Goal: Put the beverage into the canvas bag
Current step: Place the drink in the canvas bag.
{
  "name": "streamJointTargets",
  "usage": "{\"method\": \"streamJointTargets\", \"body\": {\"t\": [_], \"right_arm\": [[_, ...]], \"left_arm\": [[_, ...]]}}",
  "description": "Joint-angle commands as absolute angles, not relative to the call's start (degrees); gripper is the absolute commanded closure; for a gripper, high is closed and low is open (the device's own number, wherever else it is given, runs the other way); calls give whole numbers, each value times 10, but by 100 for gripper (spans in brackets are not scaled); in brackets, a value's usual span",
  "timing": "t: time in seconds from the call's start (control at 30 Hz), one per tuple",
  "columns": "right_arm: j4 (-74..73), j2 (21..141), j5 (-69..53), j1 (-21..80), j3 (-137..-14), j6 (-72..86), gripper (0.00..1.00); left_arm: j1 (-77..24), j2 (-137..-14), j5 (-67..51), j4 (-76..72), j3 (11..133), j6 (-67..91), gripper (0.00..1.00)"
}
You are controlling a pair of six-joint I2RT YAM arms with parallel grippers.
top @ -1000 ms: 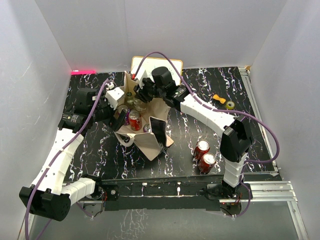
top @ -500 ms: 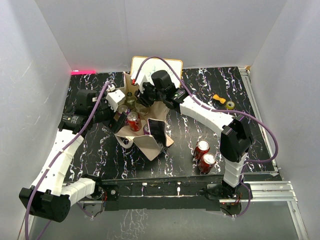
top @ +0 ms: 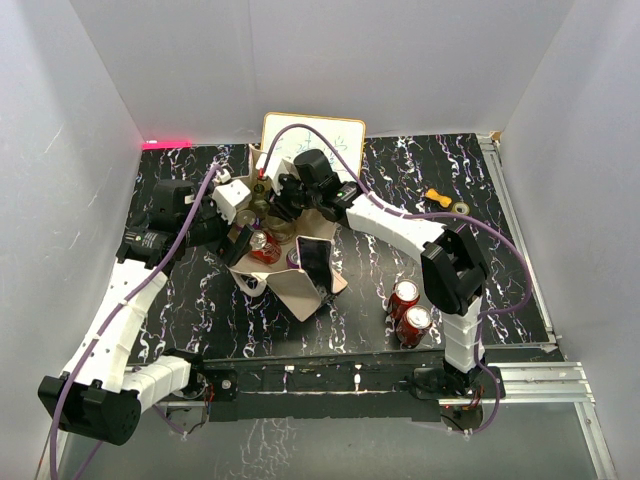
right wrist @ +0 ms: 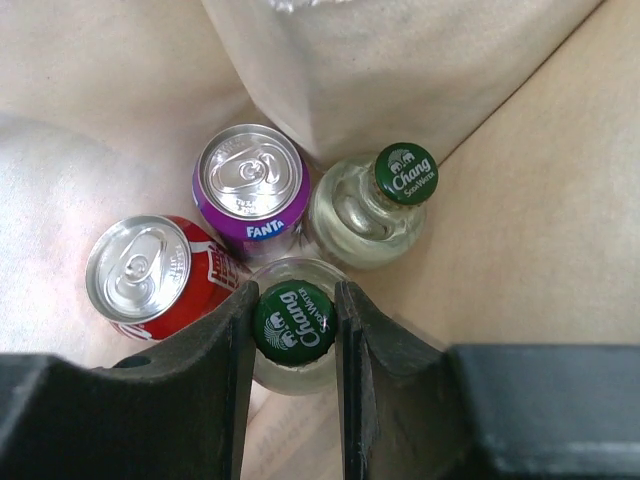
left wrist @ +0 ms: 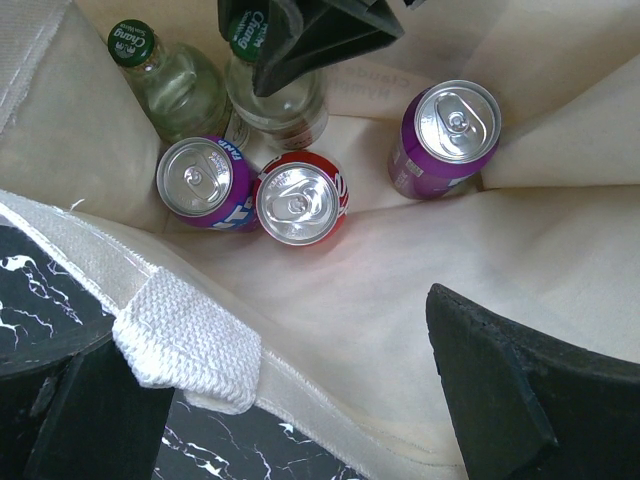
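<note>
The canvas bag (top: 305, 290) stands open on the black table, its beige inside (left wrist: 380, 290) filling the left wrist view. My right gripper (right wrist: 293, 322) is down inside it, shut on the green cap of a clear glass beverage bottle (left wrist: 275, 95). A second green-capped bottle (right wrist: 375, 205), a purple Fanta can (right wrist: 250, 180) and a red can (right wrist: 150, 275) stand close around it. Another purple can (left wrist: 445, 135) stands apart to the right. My left gripper (left wrist: 268, 330) is open and straddles the bag's near rim, one finger inside and one outside by the handle (left wrist: 185, 340).
Two red cans (top: 405, 296) (top: 415, 322) stand on the table at the front right. A white framed board (top: 315, 135) leans behind the bag. A small yellow piece (top: 437, 197) and a tape roll (top: 461, 210) lie at the back right.
My right gripper has moved down into the bag with the bottle. The red can in the bag has shifted a little. The left arm has barely moved.
</note>
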State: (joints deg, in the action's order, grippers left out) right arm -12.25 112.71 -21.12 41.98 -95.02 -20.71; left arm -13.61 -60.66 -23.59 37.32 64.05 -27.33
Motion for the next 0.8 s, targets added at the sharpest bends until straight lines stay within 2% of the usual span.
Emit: {"method": "streamJointTargets", "body": {"t": [0.0, 0.57, 0.67, 0.77], "right_arm": [[-11, 1124, -212, 423, -982, -201, 92], [11, 1105, -206, 415, -884, -214, 91], [3, 1098, -211, 414, -883, -214, 85], [-18, 1102, -215, 414, -908, -214, 72]], "left_arm": [[-135, -613, -248, 368, 639, -270, 3], [-135, -624, -235, 344, 640, -274, 3], [-134, -630, -232, 340, 649, -268, 3], [-135, -637, -234, 338, 660, -267, 3]]}}
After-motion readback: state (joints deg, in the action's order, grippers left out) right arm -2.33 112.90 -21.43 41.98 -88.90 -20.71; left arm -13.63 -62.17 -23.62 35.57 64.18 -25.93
